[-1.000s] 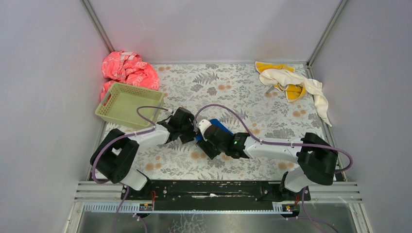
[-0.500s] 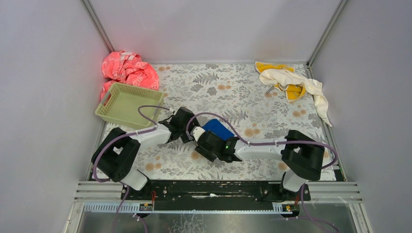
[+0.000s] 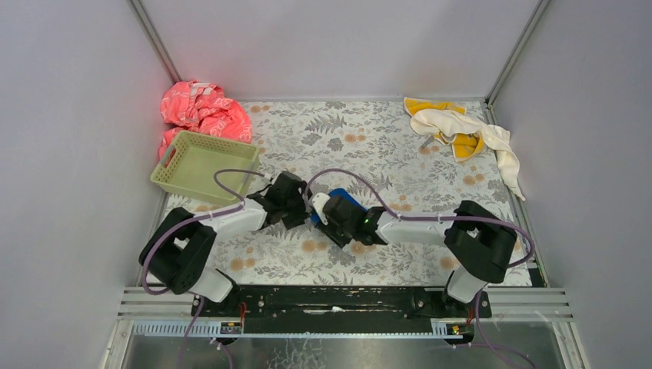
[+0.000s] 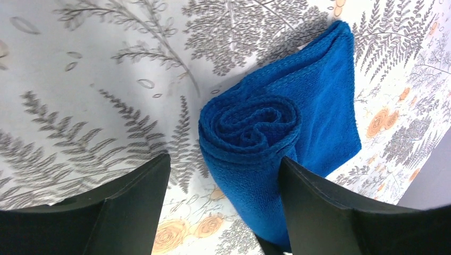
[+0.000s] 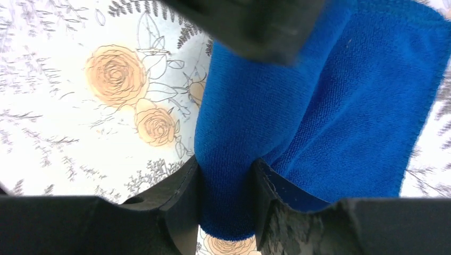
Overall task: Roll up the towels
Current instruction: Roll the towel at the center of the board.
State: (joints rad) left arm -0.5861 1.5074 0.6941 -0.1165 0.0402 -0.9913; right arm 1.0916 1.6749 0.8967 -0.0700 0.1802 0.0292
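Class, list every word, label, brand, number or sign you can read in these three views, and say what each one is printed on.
No readable text in any view.
The blue towel is plain.
The table cover carries only printed ferns and roses.
The pink-red cloth has white marks, too small and blurred to tell whether they are letters.
The basket shows no label.

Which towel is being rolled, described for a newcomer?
Mid floral mat, where the left pincer and right pincer meet, lies the blue towel. It is partly rolled into a spiral, unlike the cream towel and yellow towel heaped at the far right corner.
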